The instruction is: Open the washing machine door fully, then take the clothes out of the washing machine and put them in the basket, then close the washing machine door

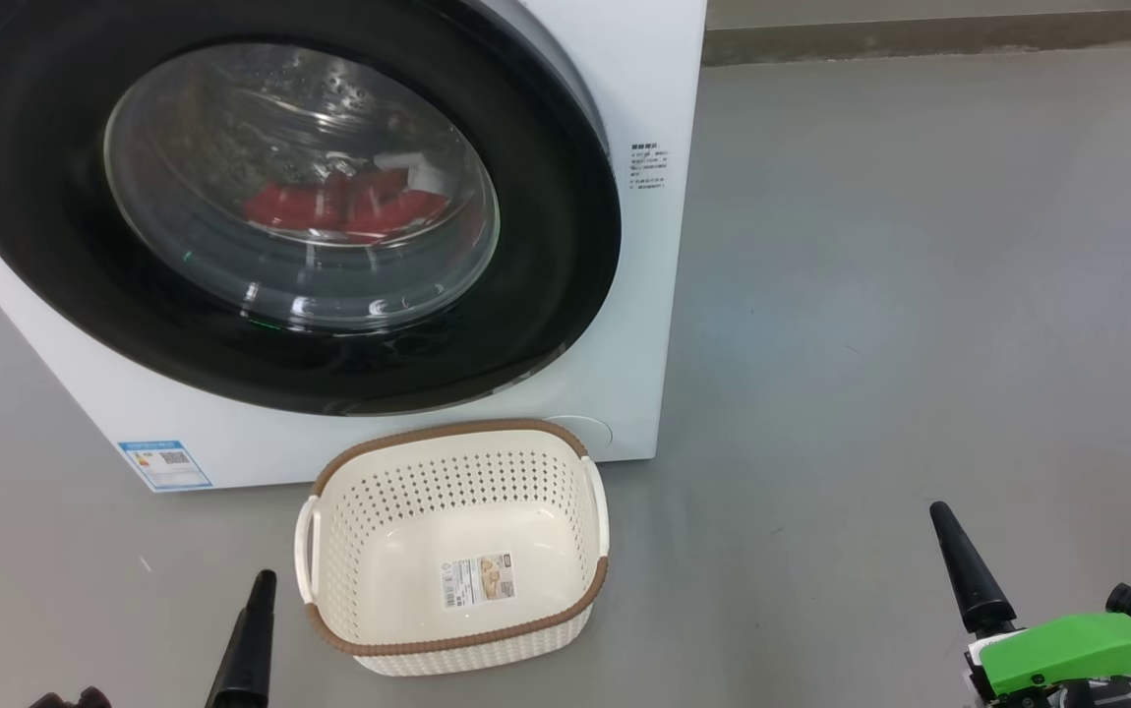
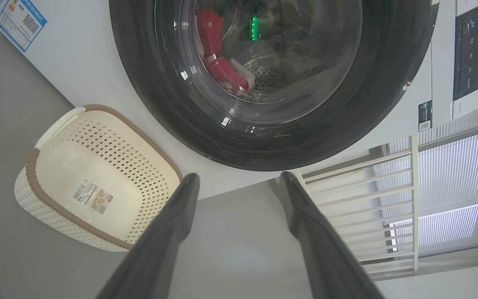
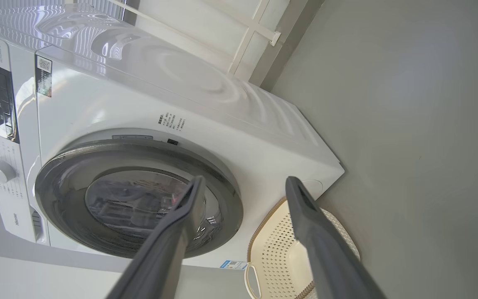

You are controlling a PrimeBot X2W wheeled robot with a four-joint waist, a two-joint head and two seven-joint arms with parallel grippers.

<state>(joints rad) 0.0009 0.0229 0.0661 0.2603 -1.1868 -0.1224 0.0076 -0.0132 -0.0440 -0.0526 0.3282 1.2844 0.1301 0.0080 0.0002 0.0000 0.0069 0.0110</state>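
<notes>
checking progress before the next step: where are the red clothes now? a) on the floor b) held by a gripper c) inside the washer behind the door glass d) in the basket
c: the red clothes show through the door glass, inside the washer; the basket holds only its sticker

I saw the basket [image 1: 408, 492] on the floor [image 1: 920, 295] just before the washing machine [image 1: 659, 79], below its door [image 1: 25, 177]; the clothes [image 1: 329, 208] lay inside, behind that door.

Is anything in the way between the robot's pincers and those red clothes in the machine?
Yes. The washing machine door covers the opening, in front of the clothes. The left pincer and right pincer, both open, are outside it. The basket on the floor is empty.
</notes>
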